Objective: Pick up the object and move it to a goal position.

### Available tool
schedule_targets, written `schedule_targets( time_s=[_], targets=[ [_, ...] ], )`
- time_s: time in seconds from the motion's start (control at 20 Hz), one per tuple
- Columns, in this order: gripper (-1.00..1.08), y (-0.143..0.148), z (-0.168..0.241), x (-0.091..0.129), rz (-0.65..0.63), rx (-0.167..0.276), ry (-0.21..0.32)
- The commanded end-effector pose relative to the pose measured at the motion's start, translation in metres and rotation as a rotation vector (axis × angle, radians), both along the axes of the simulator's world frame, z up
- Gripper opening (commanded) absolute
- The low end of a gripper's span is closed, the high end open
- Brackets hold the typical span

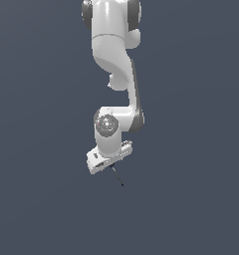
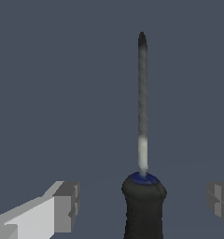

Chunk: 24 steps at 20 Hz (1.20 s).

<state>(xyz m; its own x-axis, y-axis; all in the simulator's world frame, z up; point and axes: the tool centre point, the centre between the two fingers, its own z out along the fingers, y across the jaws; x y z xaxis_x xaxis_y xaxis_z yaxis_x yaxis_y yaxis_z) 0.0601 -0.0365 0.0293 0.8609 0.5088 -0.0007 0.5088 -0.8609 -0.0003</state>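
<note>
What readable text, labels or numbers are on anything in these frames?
None readable. The screwdriver shows only a plain black handle, a blue ring and a bare shaft. The gripper fingers and the white arm carry no markings. The floor is blank.

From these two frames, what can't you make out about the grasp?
- Screwdriver handle: cut off by the wrist view's edge, so its full length is unseen.
- Screwdriver in the exterior view: too small; only a thin dark sliver shows below the gripper.
- Fingers: both partly cut off by the wrist view's edges; they stand apart from the handle, with no visible contact.
- Goal position: no marker shows in either view.
</note>
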Motion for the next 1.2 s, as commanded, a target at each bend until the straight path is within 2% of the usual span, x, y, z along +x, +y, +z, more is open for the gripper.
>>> schedule_targets(
  time_s=[0.0, 0.25, 0.3, 1.15],
  targets=[
    [1.0, 0.0, -0.01, 0.0, 0.001, 0.0, -0.001],
    [1.0, 0.0, -0.014, 0.001, 0.001, 0.0, -0.001],
    [-1.0, 0.0, -0.014, 0.001, 0.001, 0.0, -0.001],
    [-1.0, 0.005, -0.003, -0.002, 0.001, 0.0, -0.001]
  ],
)
